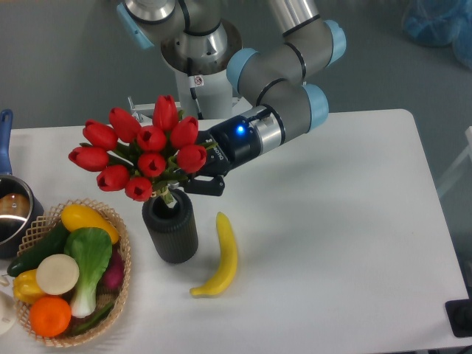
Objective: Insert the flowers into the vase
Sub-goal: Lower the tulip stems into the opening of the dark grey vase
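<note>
Clamping the flowers (pixel 144 151), gripper (pixel 193 179), stems entering vase (pixel 171 228)

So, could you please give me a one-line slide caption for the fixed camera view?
Gripper holds the red tulip flowers tilted, stem ends entering the mouth of the dark ribbed vase.

Glossy red flowers (pixel 147 155) — plastic-looking; matt, ribbed dark vase (pixel 171 234); woven wicker basket (pixel 116 284); smooth matt white counter (pixel 332 221).
</note>
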`<state>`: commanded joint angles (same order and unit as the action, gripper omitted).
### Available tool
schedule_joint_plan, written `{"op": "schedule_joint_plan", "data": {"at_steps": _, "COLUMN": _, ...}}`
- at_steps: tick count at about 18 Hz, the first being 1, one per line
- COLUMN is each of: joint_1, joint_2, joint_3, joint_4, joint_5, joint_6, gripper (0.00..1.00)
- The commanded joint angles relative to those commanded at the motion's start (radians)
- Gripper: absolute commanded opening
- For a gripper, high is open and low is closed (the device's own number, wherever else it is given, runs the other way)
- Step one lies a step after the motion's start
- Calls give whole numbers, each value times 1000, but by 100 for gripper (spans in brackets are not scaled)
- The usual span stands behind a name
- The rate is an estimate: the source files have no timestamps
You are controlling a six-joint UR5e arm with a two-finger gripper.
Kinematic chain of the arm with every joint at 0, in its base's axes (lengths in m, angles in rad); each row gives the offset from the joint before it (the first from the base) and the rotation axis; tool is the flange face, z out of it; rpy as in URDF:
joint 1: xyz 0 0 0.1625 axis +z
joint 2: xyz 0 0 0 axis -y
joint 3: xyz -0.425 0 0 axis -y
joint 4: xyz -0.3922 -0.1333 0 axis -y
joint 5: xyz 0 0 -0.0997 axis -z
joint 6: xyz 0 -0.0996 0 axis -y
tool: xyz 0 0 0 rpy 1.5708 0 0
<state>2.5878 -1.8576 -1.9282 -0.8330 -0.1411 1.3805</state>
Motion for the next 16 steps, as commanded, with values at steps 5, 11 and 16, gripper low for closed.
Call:
{"op": "schedule_joint_plan", "data": {"at_steps": 5, "joint_1": -2, "joint_2": -14, "joint_3": -35, "joint_4": 0, "joint_5": 0, "joint_6": 44, "gripper": 15}}
{"op": "schedule_joint_plan", "data": {"at_steps": 11, "joint_1": -2, "joint_2": -20, "joint_3": -63, "joint_4": 0, "joint_5": -14, "joint_6": 77, "gripper": 15}}
{"op": "schedule_joint_plan", "data": {"at_steps": 16, "joint_1": -2, "joint_2": -26, "joint_3": -124, "joint_4": 0, "joint_5": -14, "joint_6": 163, "gripper": 15}}
